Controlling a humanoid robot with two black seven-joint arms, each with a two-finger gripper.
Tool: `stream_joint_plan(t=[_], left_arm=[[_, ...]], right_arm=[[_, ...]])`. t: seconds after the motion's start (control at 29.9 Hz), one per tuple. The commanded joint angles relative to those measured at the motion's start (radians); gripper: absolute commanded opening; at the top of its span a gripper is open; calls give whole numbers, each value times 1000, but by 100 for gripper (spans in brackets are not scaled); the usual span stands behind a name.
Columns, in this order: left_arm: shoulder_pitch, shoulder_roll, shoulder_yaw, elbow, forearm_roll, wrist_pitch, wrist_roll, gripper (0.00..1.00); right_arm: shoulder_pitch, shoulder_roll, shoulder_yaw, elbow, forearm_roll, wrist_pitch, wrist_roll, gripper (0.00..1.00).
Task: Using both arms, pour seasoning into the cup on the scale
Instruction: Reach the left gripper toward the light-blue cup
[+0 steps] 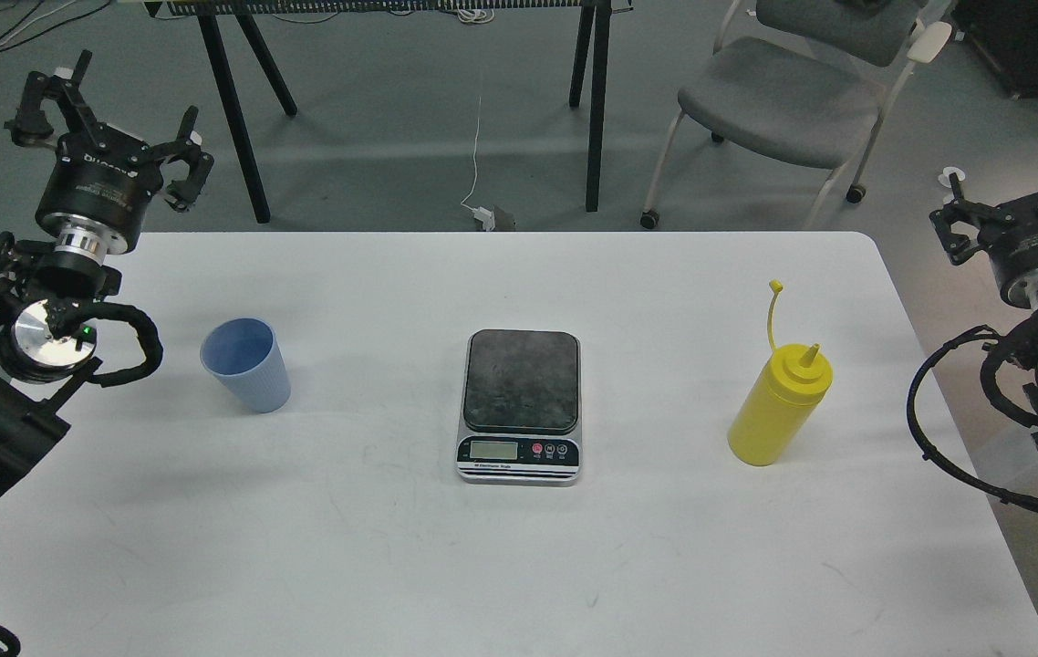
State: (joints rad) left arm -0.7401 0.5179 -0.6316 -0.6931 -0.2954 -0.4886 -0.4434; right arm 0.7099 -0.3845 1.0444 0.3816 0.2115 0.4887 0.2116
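The light-blue cup (246,364) stands upright on the white table, left of centre. The scale (521,404) lies in the middle with its dark platform bare. To the right stands the yellow seasoning bottle (778,403), its cap strap sticking up. My left gripper (108,123) hangs open at the far left, above the table's back corner, well away from the cup. My right gripper (1025,196) is open at the far right, off the table's edge, apart from the bottle. Neither holds anything.
The white table (501,557) has a rounded far right corner. Behind it on the floor stand a grey chair (793,100) and black table legs (236,109). A white cable (478,164) runs down to a plug.
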Motion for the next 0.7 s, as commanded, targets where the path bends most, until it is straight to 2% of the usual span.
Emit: stream_joint_plan(t=[0.0,0.17,0.23,0.33,0.43,0.6,0.67], left_arm=[[19,28,4,-11,2,0,-1,100],[22,42,-5,-14,1,0,-6,100],[22,70,12,-19,5,0,6,100],[24,152,62,-106,89,0,12,100],[22,231,75,-192,299,0,11,99],[22,292,72,-282,807,0,2,99],[22,321,67,-328,994,40,-1,98]], right_arm=[[0,-2,-7,3,0,0,0,99],[-1,-10,-39,10,-3,0,-3,100],[-6,-17,-55,20,-3,0,-1,100],[-30,-37,-50,57,-1,0,-1,100],[-75,-82,-43,126,-1,0,0,99],[-122,-123,-29,198,0,0,2,99],[-132,-140,-29,226,0,0,2,99]])
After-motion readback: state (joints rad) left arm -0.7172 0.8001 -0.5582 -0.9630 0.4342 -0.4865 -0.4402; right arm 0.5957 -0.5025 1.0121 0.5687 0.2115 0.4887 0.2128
